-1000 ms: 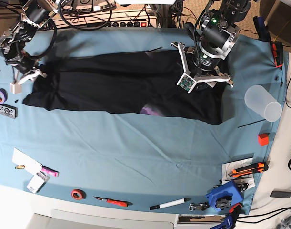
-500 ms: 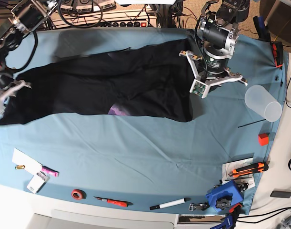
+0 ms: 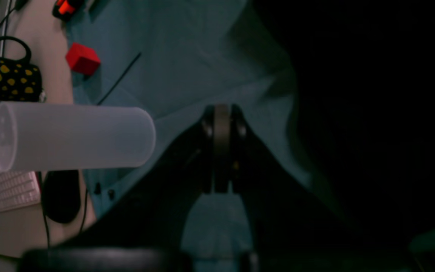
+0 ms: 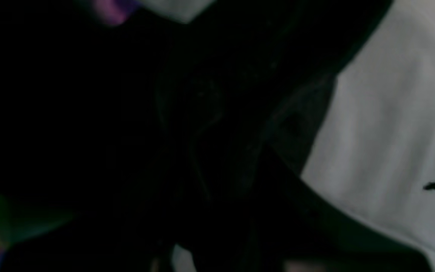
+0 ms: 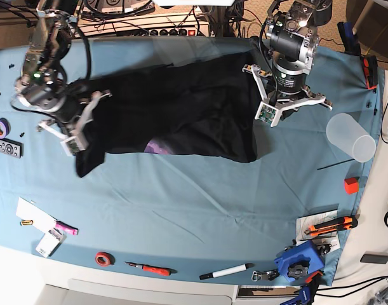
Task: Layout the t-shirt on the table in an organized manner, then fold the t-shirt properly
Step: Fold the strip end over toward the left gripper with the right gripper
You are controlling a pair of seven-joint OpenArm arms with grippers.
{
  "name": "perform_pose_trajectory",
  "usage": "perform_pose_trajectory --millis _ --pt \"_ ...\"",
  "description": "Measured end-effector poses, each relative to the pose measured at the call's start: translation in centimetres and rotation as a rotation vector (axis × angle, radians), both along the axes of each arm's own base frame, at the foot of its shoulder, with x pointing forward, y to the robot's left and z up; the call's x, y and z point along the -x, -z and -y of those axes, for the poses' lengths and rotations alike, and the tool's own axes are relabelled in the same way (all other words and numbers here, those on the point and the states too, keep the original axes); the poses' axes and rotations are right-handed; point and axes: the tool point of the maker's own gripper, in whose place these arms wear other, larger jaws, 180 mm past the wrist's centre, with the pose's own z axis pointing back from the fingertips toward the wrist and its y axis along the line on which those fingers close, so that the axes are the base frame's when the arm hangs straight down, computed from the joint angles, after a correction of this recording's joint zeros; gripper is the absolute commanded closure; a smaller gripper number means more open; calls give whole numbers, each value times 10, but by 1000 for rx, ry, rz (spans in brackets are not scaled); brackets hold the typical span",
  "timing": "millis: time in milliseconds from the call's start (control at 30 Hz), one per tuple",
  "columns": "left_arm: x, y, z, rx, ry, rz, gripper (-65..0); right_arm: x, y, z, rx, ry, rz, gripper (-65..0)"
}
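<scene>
The black t-shirt [image 5: 181, 114] lies bunched across the far half of the blue table [image 5: 194, 203], with a bit of purple print [image 5: 159, 147] at its front edge. My right gripper [image 5: 79, 127] sits at the shirt's left end, shut on the fabric, and a fold droops below it. Black cloth [image 4: 127, 113] fills the right wrist view and hides the fingers. My left gripper [image 5: 284, 105] hovers just past the shirt's right edge. In the left wrist view its fingers [image 3: 221, 113] are pressed together with nothing between them, and the shirt [image 3: 372, 113] lies to one side.
A clear plastic cup [image 5: 350, 136] lies on its side at the right, with a red block [image 5: 351, 185] nearby. A remote [image 5: 4, 147] and purple tape [image 5: 1, 128] sit at the left edge. A marker [image 5: 226, 272], red tape [image 5: 104, 258] and an orange knife [image 5: 330, 225] line the front.
My right gripper swung out left, then came back toward the middle, dragging the shirt's left end along. My left gripper came off the shirt's right end and shut empty.
</scene>
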Motion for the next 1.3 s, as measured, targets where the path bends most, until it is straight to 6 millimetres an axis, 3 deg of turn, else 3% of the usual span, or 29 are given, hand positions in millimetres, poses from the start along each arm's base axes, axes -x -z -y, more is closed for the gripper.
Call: perform_pose_trajectory --millis 133,167,233,267,367,500,600,767,900,967,1067,1167,1300 --pt "0 0 0 -1 0 1 0 5 14 -23 43 -89 -51 -7" --pt "0 0 0 -1 0 0 0 7 16 -30 39 -111 -57 -78" --pt "0 0 0 -3 4 -1 -79 9 20 -44 30 -155 -69 -203" --pt "0 0 1 -4 7 -2 -121 10 21 -50 26 -175 -72 -234" --pt "0 0 0 -4 7 -2 -206 15 26 -68 12 -232 -87 -238" --pt "-5 -7 -7 -56 -5 46 -211 21 23 -89 -95 -252 -107 -238" --pt "-7 -12 -14 -61 -53 78 -211 17 6 -91 -99 -259 -54 -238" --pt "-9 -15 -16 -43 -81 92 -211 8 -30 -84 -78 -241 75 -238" --pt "-8 -13 -13 -28 -73 81 -211 14 -21 -74 -42 -208 35 -238" --pt "-8 -12 -11 -15 -73 76 -247 19 -15 -68 -32 -168 13 -238" --pt "-6 -6 15 109 -6 38 -348 4 -23 -42 33 -44 73 -238" --pt "-1 -6 59 290 71 -8 -357 -3 -34 -12 63 72 118 -238" --pt "-6 -14 77 384 38 7 -357 -1 -46 33 104 213 144 -238"
